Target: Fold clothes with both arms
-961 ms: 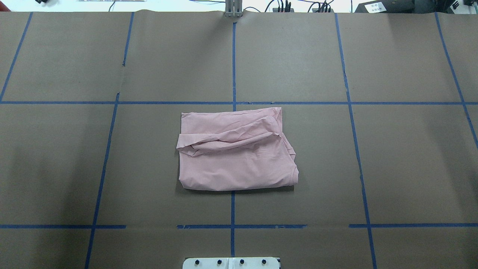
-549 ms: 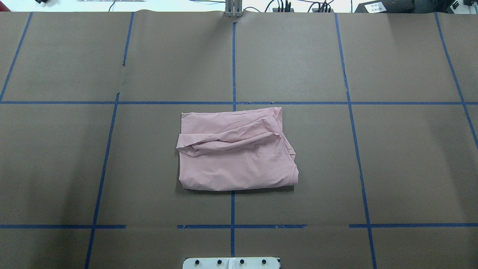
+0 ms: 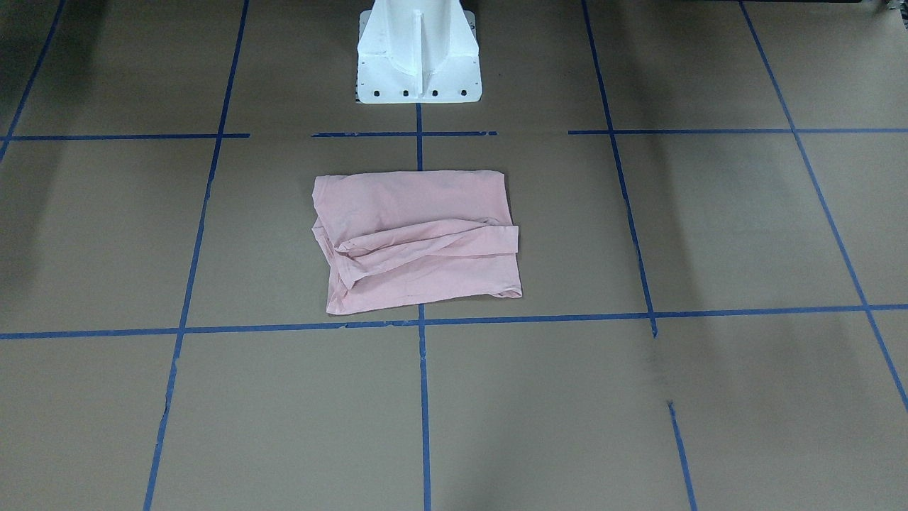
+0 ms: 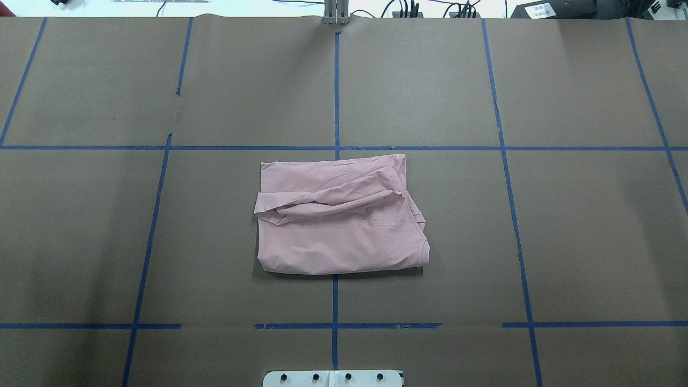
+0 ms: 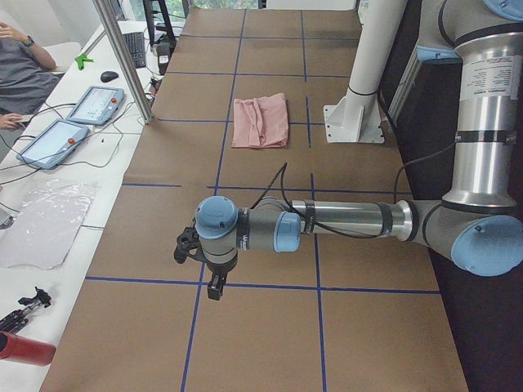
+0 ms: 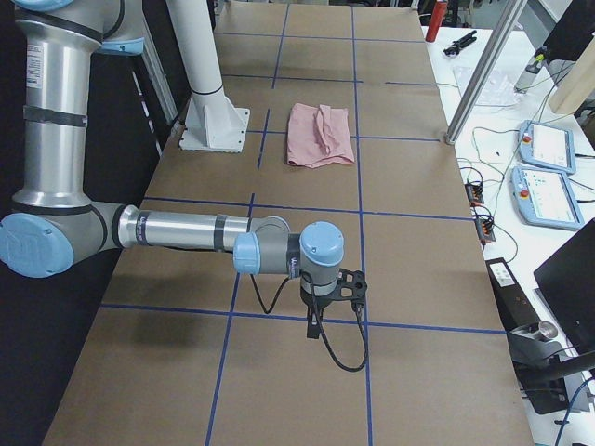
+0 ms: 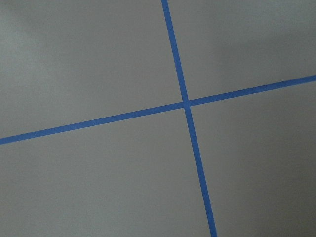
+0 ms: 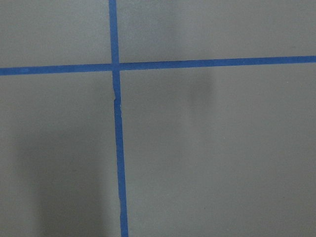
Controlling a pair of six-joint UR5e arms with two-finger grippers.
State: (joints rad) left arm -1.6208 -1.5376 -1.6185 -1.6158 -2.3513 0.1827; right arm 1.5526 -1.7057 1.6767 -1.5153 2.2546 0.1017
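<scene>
Surface: a table covered in brown paper, marked into a grid with blue tape.

The pale pink T-shirt lies at the centre of the overhead view, just below the middle horizontal tape line. It is a compact rectangular bundle with a rumpled band of cloth across its upper half. No print shows. The white pedestal stands near it, apart.

The left gripper, in the lower centre of the left side view, hangs high above the paper, well apart from the shirt. The right gripper hangs likewise in the right side view. Whether either pincer is apart or together cannot be told. Both wrist views show only paper and tape.

Assessment: folding appears largely done and nothing is gripped. Any further fold requires both arms to travel to the shirt, take two corners of one edge, and flatten the rumpled band.
</scene>
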